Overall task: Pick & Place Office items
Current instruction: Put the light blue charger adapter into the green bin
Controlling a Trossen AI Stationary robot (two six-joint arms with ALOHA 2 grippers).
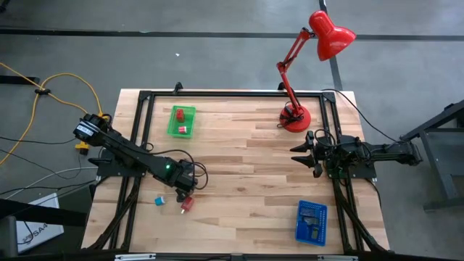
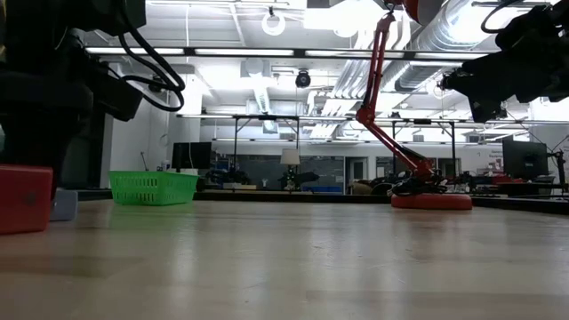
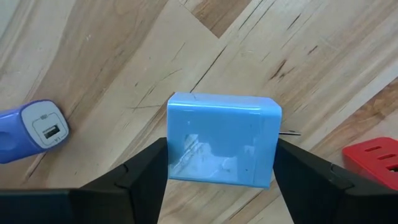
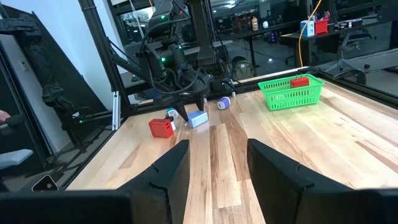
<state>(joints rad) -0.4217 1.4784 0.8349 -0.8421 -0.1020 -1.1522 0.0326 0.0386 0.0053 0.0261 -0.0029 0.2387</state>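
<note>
My left gripper (image 3: 221,180) points down at the left part of the table over a light blue block (image 3: 221,146), its fingers on the block's two sides. The right wrist view shows that block (image 4: 198,118) low at the table under the left arm. Beside it lie a lilac charger with a USB port (image 3: 31,130), a red block (image 1: 188,204) and a small teal block (image 1: 158,199), each flat on the wood. My right gripper (image 1: 308,154) waits open above the table's right part, holding nothing. My left gripper has the light blue block pinched between its two fingers, one finger (image 3: 146,171) on one side face (image 3: 177,149) and the other on the opposite side face. The fingers come from above, pointing down. Whether the block is lifted clear or rests on the table, I cannot tell.
A green tray (image 1: 182,120) with red pieces in it stands toward the far left of the table. A blue perforated tray (image 1: 312,221) sits near the right near corner. A red desk lamp's base (image 1: 295,116) stands at the far right. Bare wood lies between the arms.
</note>
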